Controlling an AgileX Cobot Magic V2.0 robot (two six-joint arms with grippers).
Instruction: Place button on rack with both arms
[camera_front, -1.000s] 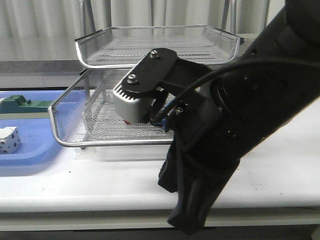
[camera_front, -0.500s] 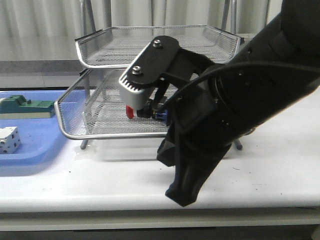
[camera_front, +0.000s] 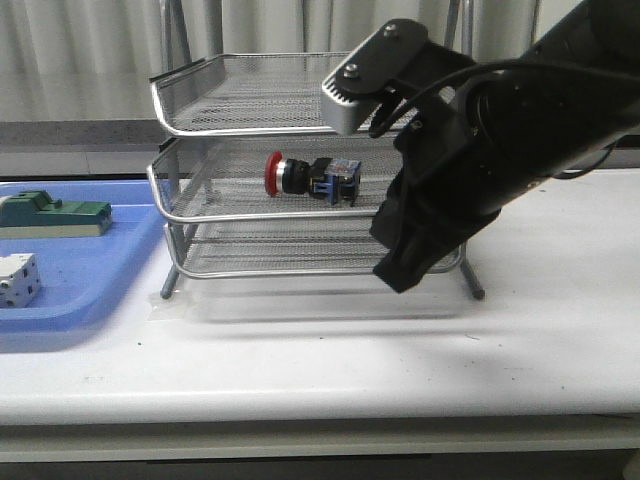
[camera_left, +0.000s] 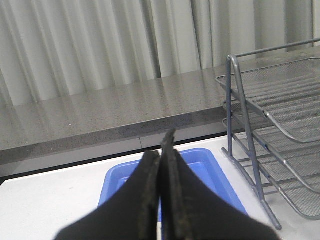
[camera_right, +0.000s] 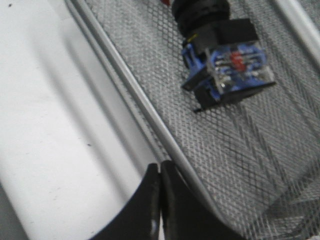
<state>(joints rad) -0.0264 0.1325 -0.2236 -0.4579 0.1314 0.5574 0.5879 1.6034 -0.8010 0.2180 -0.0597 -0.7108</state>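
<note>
The button (camera_front: 308, 178) lies on its side on the middle tray of the silver wire rack (camera_front: 200, 72), red head to the left and blue-black block to the right. In the right wrist view the button (camera_right: 222, 60) rests on the mesh, apart from my right gripper (camera_right: 160, 167). That gripper is shut and empty at the tray's front rail. In the front view my right gripper (camera_front: 397, 272) hangs in front of the rack's right side. My left gripper (camera_left: 162, 145) is shut and empty, short of the blue tray and left of the rack (camera_left: 260, 115).
A flat blue tray (camera_front: 90, 290) sits left of the rack and holds a long green and cream block (camera_front: 55, 213) and a white cube-like block (camera_front: 18, 278). The tray's rim also shows in the left wrist view (camera_left: 200, 155). A white table (camera_front: 300, 350) runs in front.
My right gripper has let go of the button and drawn up and to the right. The middle tray has slid back into the rack with the button on it.
</note>
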